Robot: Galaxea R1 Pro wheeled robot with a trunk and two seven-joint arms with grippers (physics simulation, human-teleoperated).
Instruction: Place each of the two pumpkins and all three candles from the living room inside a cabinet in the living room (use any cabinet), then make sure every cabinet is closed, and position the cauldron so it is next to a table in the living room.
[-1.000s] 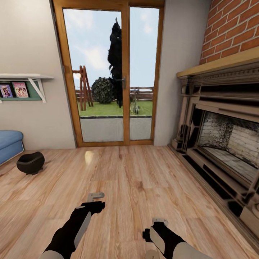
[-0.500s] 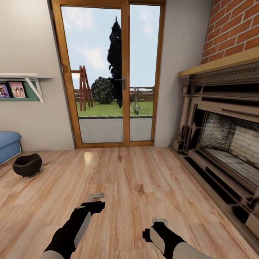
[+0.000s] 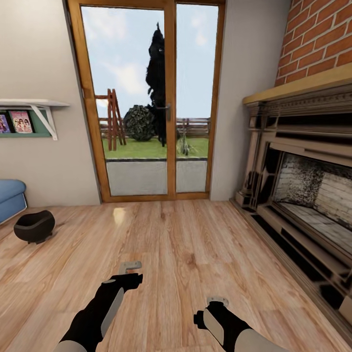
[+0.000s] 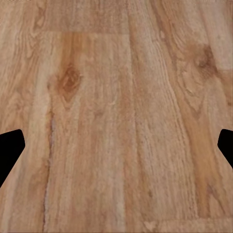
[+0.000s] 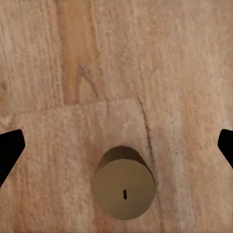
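Note:
The black cauldron stands on the wooden floor at the far left, near a blue sofa, well away from both arms. My left gripper hangs open over bare floorboards, its dark fingertips at the picture's edges in the left wrist view. My right gripper is open too. In the right wrist view a squat candle with a tiny dark wick stands upright on the floor below it, between the spread fingertips and apart from them. The pumpkins, the cabinet and the table are out of view.
A glass door in a wooden frame fills the far wall. A large fireplace under a brick chimney runs along the right side. The blue sofa and a wall shelf are at the left. Wooden floor stretches ahead.
The head view has shifted, so the cauldron, sofa and shelf sit further left in the picture. Both arms hold the same pose.

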